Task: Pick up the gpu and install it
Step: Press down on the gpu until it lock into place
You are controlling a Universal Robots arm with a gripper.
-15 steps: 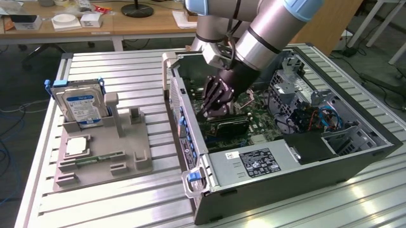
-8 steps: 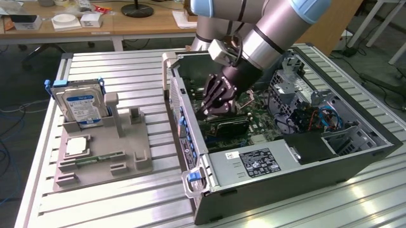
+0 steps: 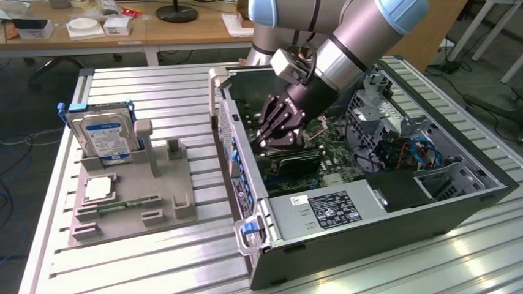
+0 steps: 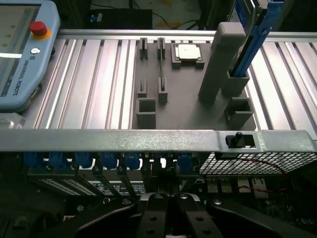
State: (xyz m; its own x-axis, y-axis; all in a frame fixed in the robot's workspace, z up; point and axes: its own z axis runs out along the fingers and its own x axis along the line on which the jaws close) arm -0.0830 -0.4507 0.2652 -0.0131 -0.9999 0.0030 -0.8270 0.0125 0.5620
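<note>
Graphics hardware is the concern here: the gpu is seen lying low inside the open computer case, a dark flat card set over the green motherboard near the case's rear wall, which suggests it is being seated in its slot rather than carried. The gripper is placed directly above it, fingers drawn fully together and pointed down, the tips at the card's upper edge; whether the card is clamped or merely pressed cannot be told. In the wrist view the closed gripper is aimed at the case's rear edge, where a row of blue slot clips is lined up, presumably so the card's bracket can meet that wall. On the exterior view's left, the grey parts holder is left on the ribbed table, with the hard drive kept upright in its stand and the memory stick stood on its long edge, both untouched.
</note>
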